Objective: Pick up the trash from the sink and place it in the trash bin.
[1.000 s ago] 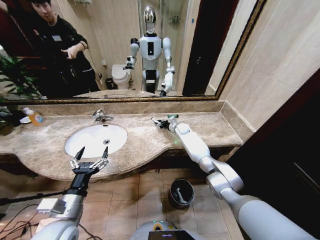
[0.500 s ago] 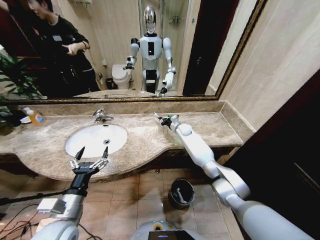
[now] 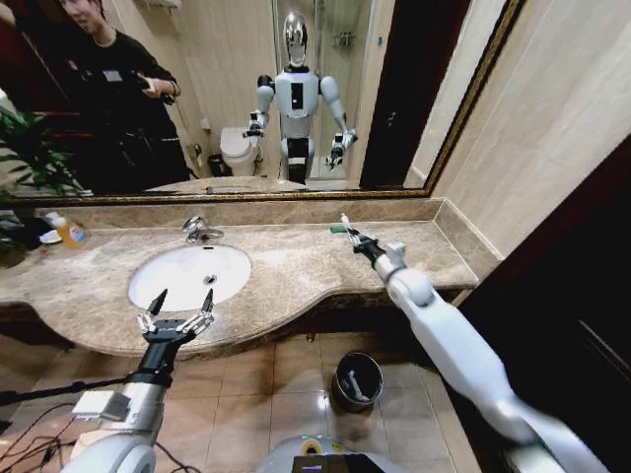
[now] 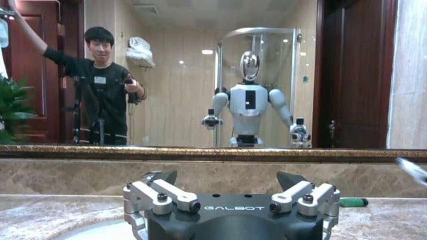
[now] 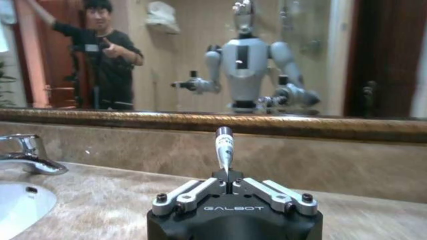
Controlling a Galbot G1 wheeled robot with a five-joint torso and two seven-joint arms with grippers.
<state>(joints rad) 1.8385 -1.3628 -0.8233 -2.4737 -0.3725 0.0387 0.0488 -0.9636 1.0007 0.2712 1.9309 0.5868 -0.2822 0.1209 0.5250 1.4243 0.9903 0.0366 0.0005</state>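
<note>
The white oval sink (image 3: 182, 279) sits in the beige marble countertop (image 3: 296, 266); I see no trash in its basin. My right gripper (image 3: 355, 236) is over the counter well to the right of the basin, shut on a thin white tube of trash (image 5: 223, 146) that sticks up from the closed fingers (image 5: 200, 192). A tiny green piece (image 3: 338, 229) lies on the counter just beside it, and shows as the green piece (image 4: 353, 202) in the left wrist view. My left gripper (image 3: 177, 311) is open at the counter's front edge before the sink. The dark trash bin (image 3: 357, 379) stands on the floor below.
A chrome faucet (image 3: 200, 230) rises behind the basin. A bottle of orange liquid (image 3: 69, 232) and a plant (image 3: 25, 158) are at the counter's far left. The mirror and backsplash close off the back, and a wall the right end. Tiled floor surrounds the bin.
My right arm has swung to the right along the counter, away from the sink, carrying the white tube. The left gripper has stayed where it was.
</note>
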